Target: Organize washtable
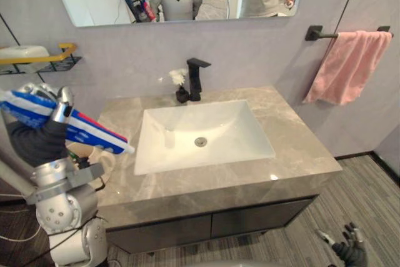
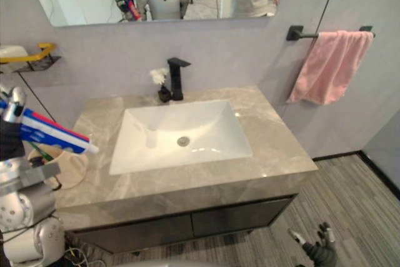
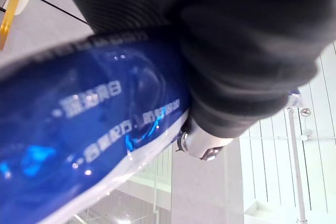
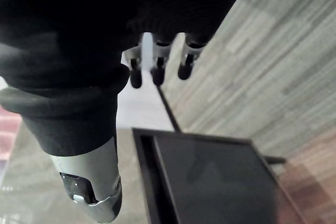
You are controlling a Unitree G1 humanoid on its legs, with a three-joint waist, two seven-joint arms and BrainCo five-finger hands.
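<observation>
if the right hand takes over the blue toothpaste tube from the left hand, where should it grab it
Probably the free stretch of the toothpaste tube between the left hand and the tip that points toward the sink. Come from the sink side, fingers across its width: that half juts out bare and slants down. The right hand hangs low near the floor.

The humanoid's left hand (image 1: 37, 139) wears a dark ribbed cover above a silver-grey arm with rounded joints; the right hand (image 4: 157, 67) shows silver, dark-tipped fingers.
</observation>
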